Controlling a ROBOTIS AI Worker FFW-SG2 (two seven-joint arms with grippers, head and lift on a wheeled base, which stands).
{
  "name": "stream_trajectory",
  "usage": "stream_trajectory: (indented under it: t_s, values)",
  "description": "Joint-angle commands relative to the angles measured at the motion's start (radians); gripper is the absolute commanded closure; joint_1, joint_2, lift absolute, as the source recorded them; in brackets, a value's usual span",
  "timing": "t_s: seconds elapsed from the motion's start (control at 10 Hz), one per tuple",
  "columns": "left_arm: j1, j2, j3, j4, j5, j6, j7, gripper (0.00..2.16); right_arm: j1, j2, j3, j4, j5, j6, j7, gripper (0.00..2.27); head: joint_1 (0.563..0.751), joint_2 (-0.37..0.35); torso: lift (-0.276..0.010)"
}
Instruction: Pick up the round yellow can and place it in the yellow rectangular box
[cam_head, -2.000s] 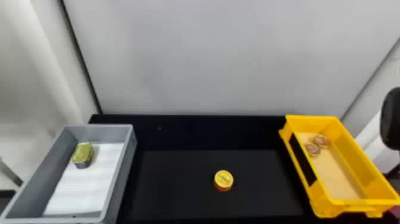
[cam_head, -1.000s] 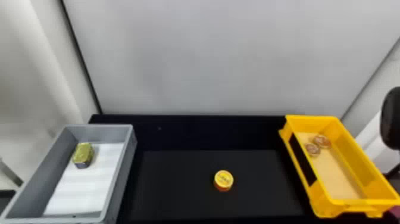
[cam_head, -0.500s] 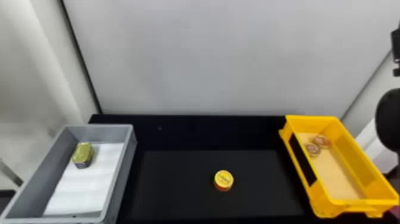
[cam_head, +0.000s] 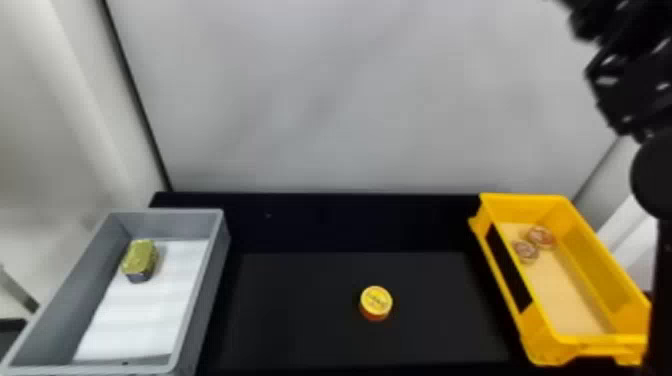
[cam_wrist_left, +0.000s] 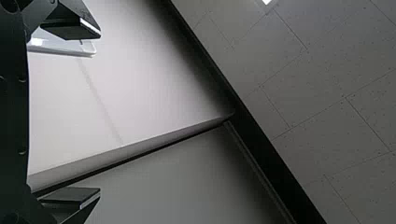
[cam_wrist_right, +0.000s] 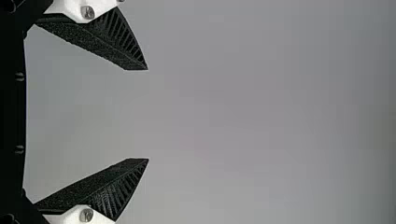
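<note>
1. Step, my read: start of the pick. Can (cam_head: 376, 303) is upright on the black table (cam_head: 310, 320), between the bins, nothing touching it.
2. Right gripper (cam_wrist_right: 147, 114): fingers spread, nothing between them. Right arm (cam_head: 635, 75) is up high, well apart from the can.
3. Left gripper (cam_wrist_left: 100, 113): fingers spread too, empty, aimed at wall and ceiling.
4. Next, I'd say: right gripper down over the can, fingers straddling its sides, close, lift, then across to the yellow box (cam_head: 600, 339).

The top edge of my head view cuts off the blurred right tool (cam_head: 631, 75). I cannot read the tiny print on the can (cam_head: 376, 301).
</note>
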Motion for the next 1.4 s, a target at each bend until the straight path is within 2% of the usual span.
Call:
stream_trajectory:
  t_s: [0.0,0.3,0.5,0.7,0.9,1.0,1.2,1.3]
  values:
    - [0.000,0.002,-0.001,0.002,0.000,0.000,0.000,0.10,-0.008,-0.036,-0.005,0.214,-0.313,0.082,0.032,0.09,0.694,-0.078,-0.002]
    - [-0.005,0.000,-0.010,0.008,0.000,-0.008,0.000,0.10,-0.006,-0.044,0.057,0.428,-0.349,0.119,0.149,0.11,0.694,-0.078,-0.002]
    - [-0.011,-0.001,-0.020,0.015,0.000,-0.013,0.000,0.10,-0.010,-0.042,0.100,0.528,-0.297,0.164,0.221,0.11,0.694,-0.078,-0.002]
    - [-0.017,-0.005,-0.030,0.023,0.000,-0.019,0.000,0.10,-0.023,-0.038,0.169,0.614,-0.155,0.239,0.342,0.11,0.694,-0.078,-0.002]
    - [-0.023,-0.011,-0.043,0.032,0.000,-0.023,0.000,0.10,-0.029,-0.025,0.257,0.662,0.056,0.296,0.471,0.11,0.694,-0.078,-0.002]
    - [-0.028,-0.012,-0.047,0.037,0.000,-0.023,0.000,0.10,-0.029,-0.001,0.286,0.688,0.199,0.306,0.563,0.11,0.694,-0.078,-0.002]
    - [-0.028,-0.014,-0.049,0.037,0.000,-0.026,0.000,0.10,-0.020,0.085,0.286,0.789,0.506,0.279,0.766,0.09,0.694,-0.078,-0.002]
    - [-0.029,-0.015,-0.050,0.037,0.000,-0.028,-0.001,0.10,-0.008,0.111,0.282,0.835,0.599,0.259,0.824,0.09,0.694,-0.078,-0.002]
